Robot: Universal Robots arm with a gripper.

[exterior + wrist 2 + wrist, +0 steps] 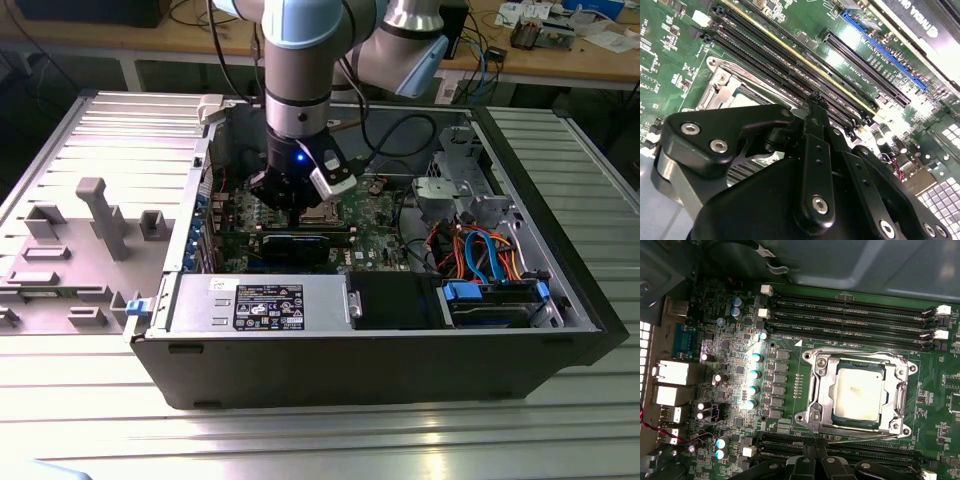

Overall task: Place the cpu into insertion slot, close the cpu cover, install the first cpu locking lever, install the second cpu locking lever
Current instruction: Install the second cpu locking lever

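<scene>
First wrist view: the cpu [858,393] sits in the insertion slot [816,416], the cpu cover [902,390] closed around it. The hand [816,107] is fully shut, holding nothing.

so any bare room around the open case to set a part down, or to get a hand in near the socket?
Bare: the ribbed metal table in front of the black computer case, and beside its exterior-view right wall. Crowded: the grey moulded fixture tray on the exterior view's left, the orange and blue cable bundle, and the silver-rimmed insertion slot, hemmed by long black memory slots with the black gripper overhead.
</scene>
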